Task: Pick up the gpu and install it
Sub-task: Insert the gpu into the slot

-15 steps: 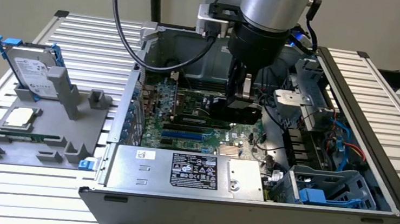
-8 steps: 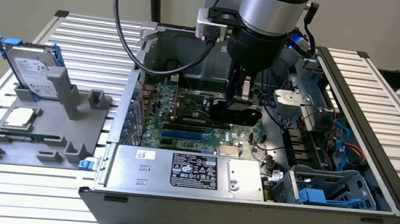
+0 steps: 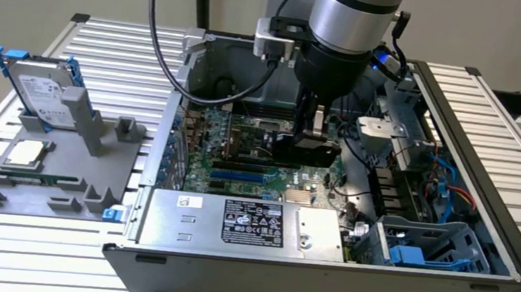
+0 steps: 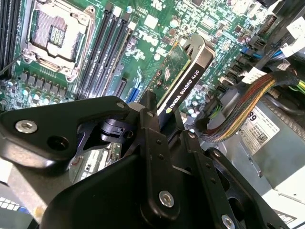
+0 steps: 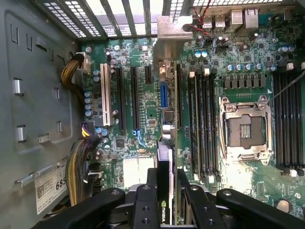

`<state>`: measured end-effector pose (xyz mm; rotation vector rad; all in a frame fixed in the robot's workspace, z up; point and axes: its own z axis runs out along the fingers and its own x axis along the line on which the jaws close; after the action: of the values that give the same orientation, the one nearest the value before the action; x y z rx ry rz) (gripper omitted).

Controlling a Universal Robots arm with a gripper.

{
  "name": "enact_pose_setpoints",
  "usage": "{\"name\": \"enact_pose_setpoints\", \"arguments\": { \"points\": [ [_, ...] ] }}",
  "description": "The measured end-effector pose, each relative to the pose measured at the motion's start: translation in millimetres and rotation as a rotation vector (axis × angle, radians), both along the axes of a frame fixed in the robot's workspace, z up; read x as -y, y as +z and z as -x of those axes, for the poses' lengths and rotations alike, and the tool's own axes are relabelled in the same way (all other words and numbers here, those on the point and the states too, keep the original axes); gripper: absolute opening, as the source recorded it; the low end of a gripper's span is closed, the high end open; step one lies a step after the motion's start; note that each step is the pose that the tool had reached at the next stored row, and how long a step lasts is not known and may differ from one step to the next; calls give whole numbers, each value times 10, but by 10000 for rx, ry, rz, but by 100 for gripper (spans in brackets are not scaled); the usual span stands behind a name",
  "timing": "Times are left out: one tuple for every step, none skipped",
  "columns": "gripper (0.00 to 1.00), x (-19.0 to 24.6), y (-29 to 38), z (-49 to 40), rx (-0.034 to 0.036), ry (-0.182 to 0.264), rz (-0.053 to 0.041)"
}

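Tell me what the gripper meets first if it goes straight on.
Shut on the flat green gpu card with black cooler, the gripper would likely press that card into the long expansion slots on the green motherboard; the gap is unclear.

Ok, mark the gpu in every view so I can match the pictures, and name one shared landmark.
Exterior view: the gpu hangs in the gripper, inside the case.
Second wrist view: the gpu juts out past the gripper, showing its black cooler and green card, beside the cable bundle.
First wrist view: the gpu is seen edge-on, clamped in the gripper.
Shared landmark: the green motherboard, behind the card in all three.
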<state>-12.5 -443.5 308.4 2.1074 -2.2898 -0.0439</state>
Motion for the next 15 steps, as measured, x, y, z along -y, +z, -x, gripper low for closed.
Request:
{"name": "enact_pose_setpoints", "arguments": {
  "points": [
    [0, 0, -1, 0, 4, 0, -1],
    [0, 0, -2, 0, 9, 0, -3],
    [0, 0, -2, 0, 12, 0, -3],
    [0, 0, -2, 0, 14, 0, -3],
    [0, 0, -2, 0, 17, 0, -4],
    [0, 0, -2, 0, 17, 0, -3],
    [0, 0, -5, 4, 18, -2, -5],
    [0, 0, -12, 6, 18, -2, -7],
    [0, 0, -18, 7, 18, 0, -5],
    [0, 0, -23, 10, 18, 0, -4],
    [0, 0, -30, 16, 17, -1, -4],
    [0, 0, -38, 21, 17, -1, -4],
    [0, 0, -43, 27, 17, 0, -3],
    [0, 0, -50, 35, 17, 0, -3],
    [0, 0, -59, 50, 18, -1, -3]
  ]
}}
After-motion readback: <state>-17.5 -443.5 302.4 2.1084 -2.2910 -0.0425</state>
